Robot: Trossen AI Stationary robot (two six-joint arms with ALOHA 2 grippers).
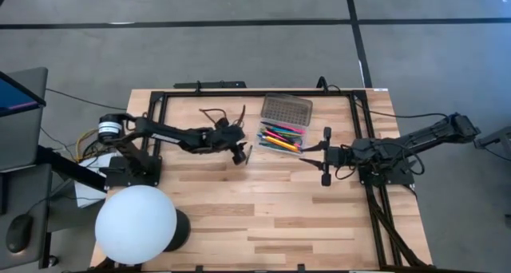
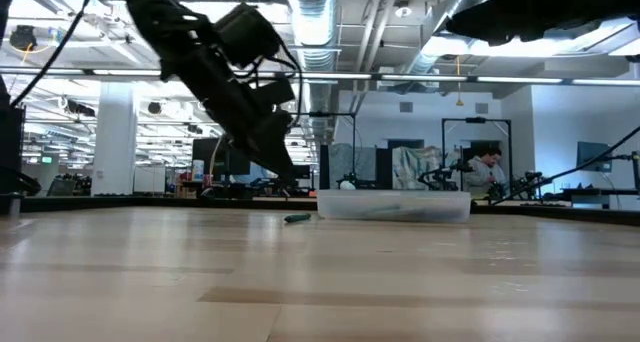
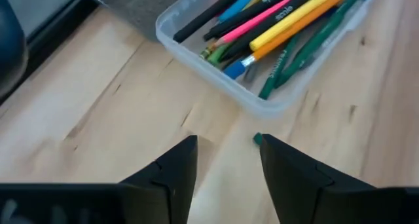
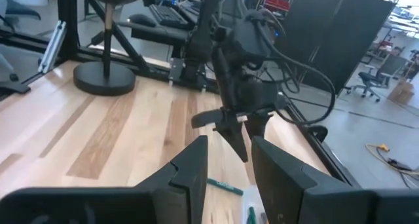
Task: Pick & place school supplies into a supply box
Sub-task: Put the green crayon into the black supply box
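The supply box (image 1: pixel 259 137) stands open at the table's far middle, its clear wall (image 3: pixel 262 106) toward my left gripper. Several school supplies (image 3: pixel 288 14) lie inside: pink, yellow, blue, green and black pens. The dotted grey lid (image 1: pixel 286 109) lies just beyond the box. A green pen (image 2: pixel 298 218) lies flat on the table left of the box. My left gripper (image 3: pixel 229 152) hangs open just above it with nothing between its fingers, and the pen's end (image 3: pixel 257 139) shows beside one finger. My right gripper (image 4: pixel 229 160) (image 1: pixel 326 156) waits open to the right of the box.
A white globe lamp (image 1: pixel 136 223) stands at the near left corner. Black frame rails (image 1: pixel 239 92) run along the far and right edges. The dark cords left of the lid are my left arm's own cables. Bare wood (image 1: pixel 271 217) fills the near half of the table.
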